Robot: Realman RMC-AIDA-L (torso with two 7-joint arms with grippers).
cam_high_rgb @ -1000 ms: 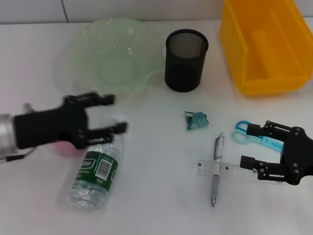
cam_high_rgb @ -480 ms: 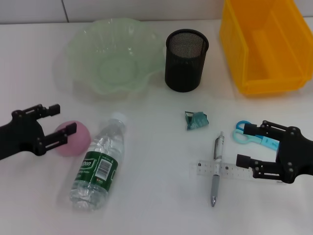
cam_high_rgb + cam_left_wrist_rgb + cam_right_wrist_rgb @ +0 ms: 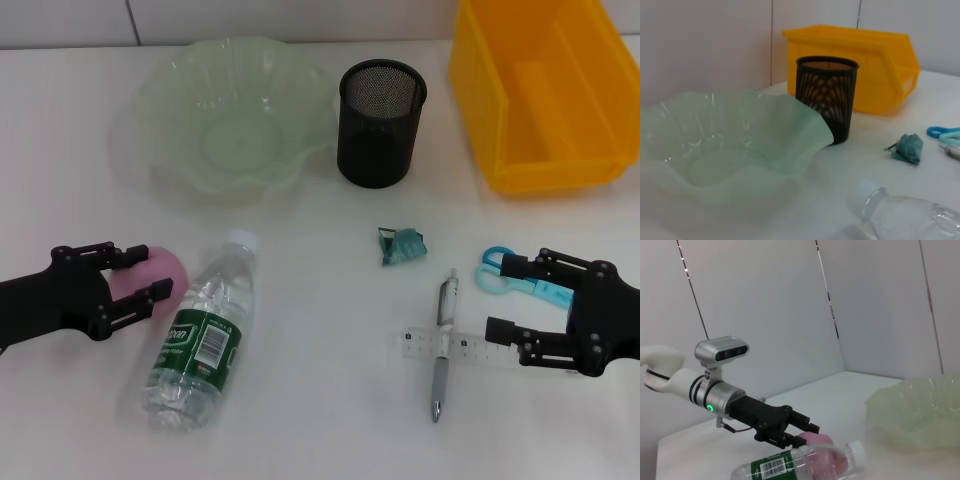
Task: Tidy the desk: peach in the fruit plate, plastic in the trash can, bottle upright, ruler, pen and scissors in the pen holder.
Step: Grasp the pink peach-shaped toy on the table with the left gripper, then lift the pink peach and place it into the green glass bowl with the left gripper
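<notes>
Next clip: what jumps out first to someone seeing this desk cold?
The left tool, open, straddles the pink peach at the desk's left, beside the fallen bottle. The right tool, open, hovers by the scissors and ruler. The yellow trash can sits back right.

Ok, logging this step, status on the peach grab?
Left gripper open, fingers straddling the peach on the desk, not closed. Right gripper open, idle by the scissors. Bottle lies right beside the peach.

Fruit plate (image 3: 730,145) beside pen holder (image 3: 826,97)
</notes>
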